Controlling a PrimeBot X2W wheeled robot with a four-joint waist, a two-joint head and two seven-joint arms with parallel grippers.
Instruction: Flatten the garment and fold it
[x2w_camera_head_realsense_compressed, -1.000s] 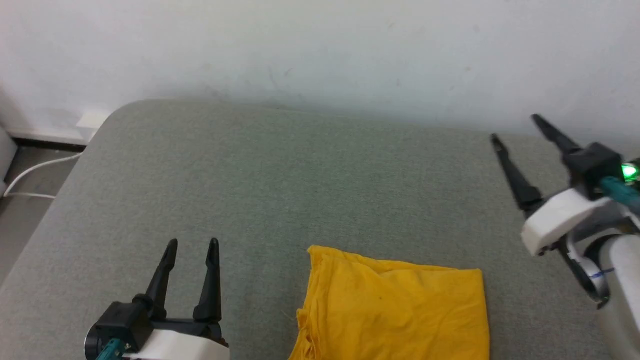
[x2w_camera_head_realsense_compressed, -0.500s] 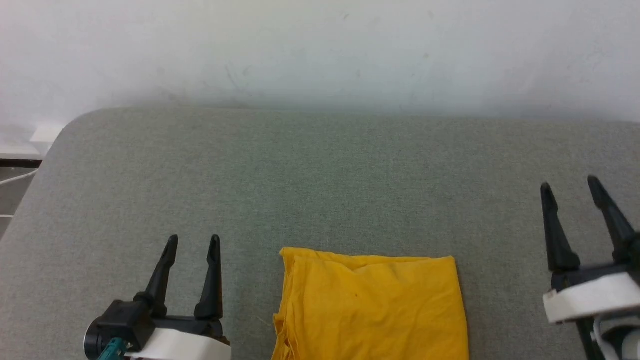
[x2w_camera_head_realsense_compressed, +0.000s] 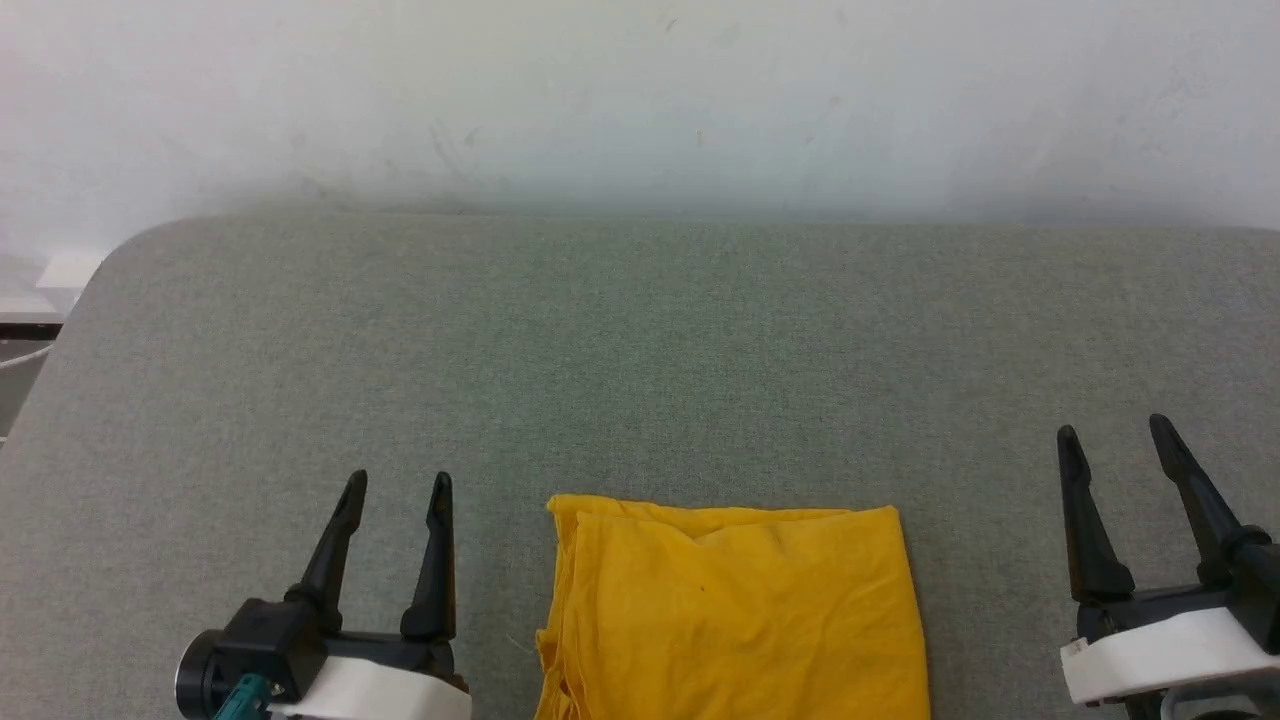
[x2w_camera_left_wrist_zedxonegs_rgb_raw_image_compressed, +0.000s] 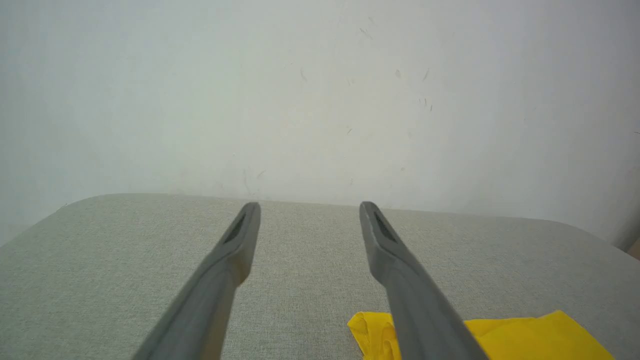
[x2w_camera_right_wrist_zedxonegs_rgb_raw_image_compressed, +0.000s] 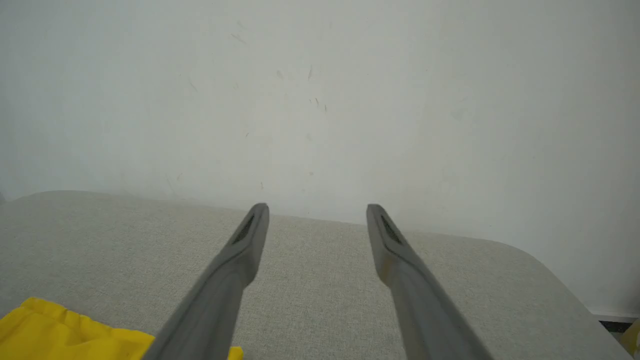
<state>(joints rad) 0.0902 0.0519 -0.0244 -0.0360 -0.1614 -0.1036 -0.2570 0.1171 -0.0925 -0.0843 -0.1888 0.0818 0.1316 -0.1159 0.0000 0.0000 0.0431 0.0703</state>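
The shirt (x2w_camera_head_realsense_compressed: 730, 610) is thin, soft cotton by the look of it. I judge it light and limp, so it should sag from any pinch point and hold no shape of its own. The stacked layers would likely slide over each other if only the top one is caught. The best holds seem to be the two far corners, where a finger can slip under the whole stack. The left edge is another option, since the layer ends bunch there into a thicker lip. The woven cushion (x2w_camera_head_realsense_compressed: 640, 330) under it probably grips the cloth a little, so dragging may rumple it.

It lies as a compact mustard-yellow rectangle, plain side up, with no print or patch showing. A few shallow creases cross the top and the far edge is fairly straight. It looks already folded. Its near part runs off the bottom of the head view.

It sits on the near middle of the grey-green cushion, between the two grippers and touching neither. The left gripper (x2w_camera_head_realsense_compressed: 398, 480) hovers just beside its left edge. The right gripper (x2w_camera_head_realsense_compressed: 1114, 430) is further off to the right. Both have their fingers spread wide and empty, pointing toward the pale wall (x2w_camera_head_realsense_compressed: 640, 100).
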